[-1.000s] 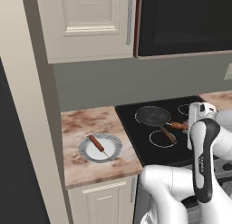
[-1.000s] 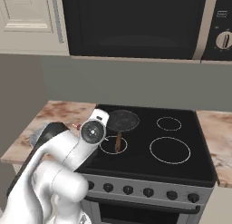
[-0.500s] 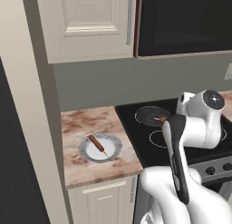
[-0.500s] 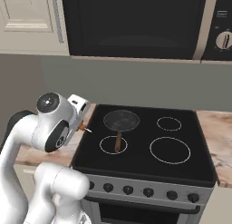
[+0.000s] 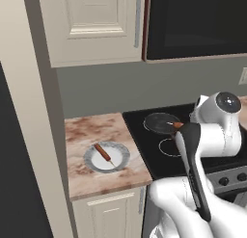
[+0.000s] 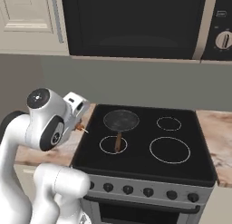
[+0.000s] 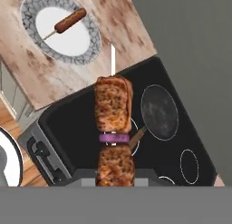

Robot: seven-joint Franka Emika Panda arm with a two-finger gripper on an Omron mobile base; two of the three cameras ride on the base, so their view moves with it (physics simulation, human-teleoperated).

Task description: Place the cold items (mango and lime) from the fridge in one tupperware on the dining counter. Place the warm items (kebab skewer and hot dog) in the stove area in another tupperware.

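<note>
My gripper (image 7: 116, 175) is shut on the kebab skewer (image 7: 113, 128), which has browned meat chunks, a purple onion ring and a white stick. The skewer hangs high above the front left of the stove area's black cooktop (image 6: 149, 148). Its brown tip pokes out beside the hand (image 5: 177, 125), and its white point shows below the gripper (image 6: 79, 124). The hot dog (image 5: 102, 152) (image 7: 70, 20) lies on a grey-rimmed white plate (image 5: 120, 163) on the marbled counter left of the stove. Mango, lime, tupperware and dining counter are out of view.
A dark pan (image 6: 120, 120) with a brown handle sits on the back left burner. Cream upper cabinets (image 5: 91, 25) and a dark microwave (image 6: 136, 23) hang above. A tall beige panel (image 5: 34, 136) bounds the counter's left end.
The arm has lifted and swung left from beside the pan, carrying the kebab skewer up over the cooktop's left edge. Hot dog, plate and pan have not moved.
</note>
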